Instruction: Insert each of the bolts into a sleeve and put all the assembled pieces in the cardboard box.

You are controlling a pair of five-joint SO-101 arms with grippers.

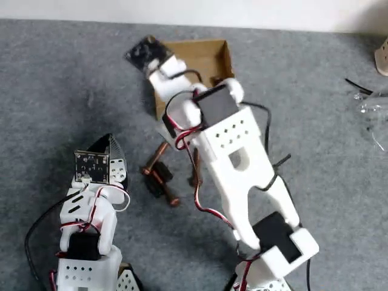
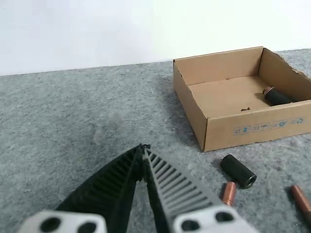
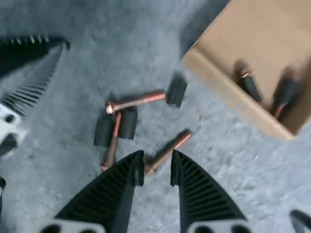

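Well, blue symbols (image 2: pixel 266 126) on cardboard box (image 2: pixel 221 66)

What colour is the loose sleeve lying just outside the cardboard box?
Black. The sleeve shows best in the left wrist view.

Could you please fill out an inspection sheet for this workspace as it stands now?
Surface: grey carpet-like table cover, no spills seen.
Job's things: cardboard box holds two assembled pieces; three bolts and three sleeves lie loose outside it.
Clutter: clear plastic item near the table's right edge.
Grippers: left gripper shut and empty, apart from the parts; right gripper slightly open and empty, above the table.
Cables: red and black wires loop along both arms.
Surroundings: white wall behind the table.
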